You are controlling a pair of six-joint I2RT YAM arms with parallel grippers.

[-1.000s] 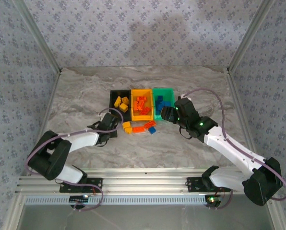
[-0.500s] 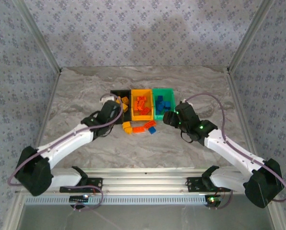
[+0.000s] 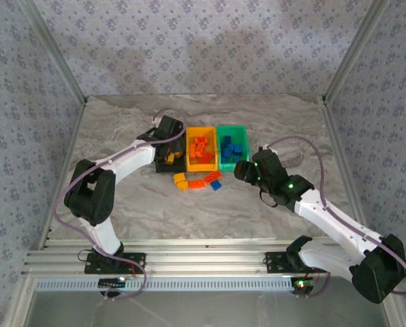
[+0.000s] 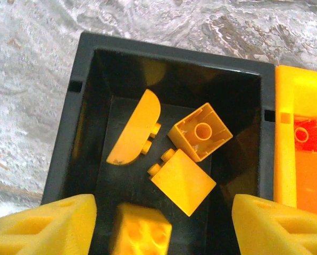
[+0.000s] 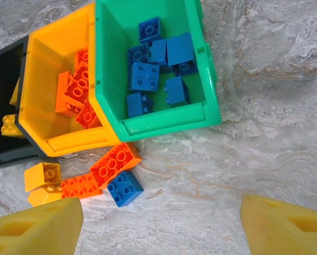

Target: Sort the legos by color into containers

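Legos (image 5: 115, 163), five loose on table (image 5: 265, 133) beside three bins (image 5: 164, 123), left claw (image 4: 161, 226) apart, right claw (image 5: 158, 226) apart

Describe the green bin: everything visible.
The green bin is a small rectangular open-top box of glossy plastic with a thick rim. It stands upright on the marbled table, at the right end of the bin row in the top view, with one long side pressed against the orange-yellow bin. Inside lie only blue bricks, about seven, loosely heaped across its floor.
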